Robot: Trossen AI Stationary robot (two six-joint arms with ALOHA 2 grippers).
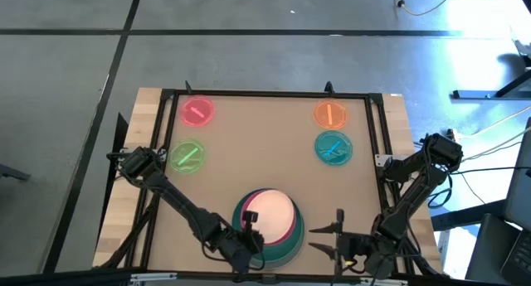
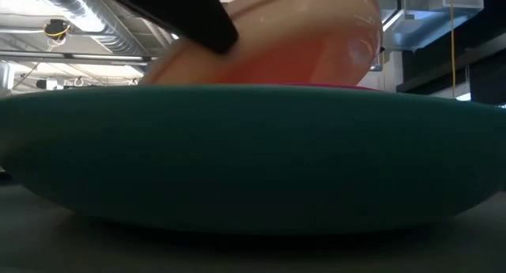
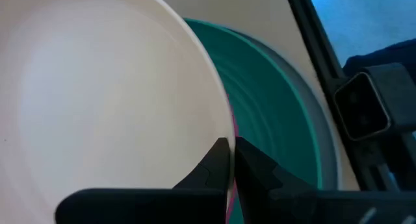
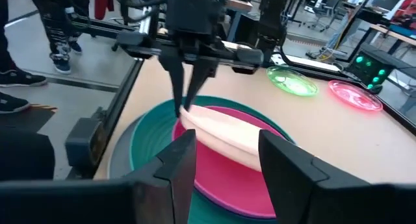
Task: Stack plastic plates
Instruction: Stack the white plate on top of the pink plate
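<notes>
A stack stands at the table's near edge: a grey plate (image 4: 120, 152) at the bottom, then a teal plate (image 1: 286, 249), then a navy plate, then a magenta plate (image 4: 227, 178). A cream-white plate (image 1: 272, 211) sits tilted on top. My left gripper (image 1: 249, 228) is at the stack's left side, shut on the cream plate. My right gripper (image 1: 332, 236) is open and hovers just right of the stack, touching nothing. Small translucent pink (image 1: 197, 112), green (image 1: 188, 157), orange (image 1: 329, 114) and blue (image 1: 333, 147) plates lie flat farther back. Only a sliver of the navy plate's rim is visible. My left gripper pinches the cream-white plate's rim (image 3: 220, 130) on its left side, one finger (image 3: 208, 169) on the inner face and one on the outer. The fingers come from above, pointing down (image 4: 185, 100). The plate is tilted over the magenta plate, and the low view shows the slant (image 2: 277, 43).
A dark frame rail (image 1: 265, 94) runs around the brown mat. The wooden table edge (image 1: 124, 195) lies outside it. The mat's middle (image 1: 261, 153) between the four small plates is bare. People's legs (image 4: 58, 29) and workshop benches show beyond the table.
</notes>
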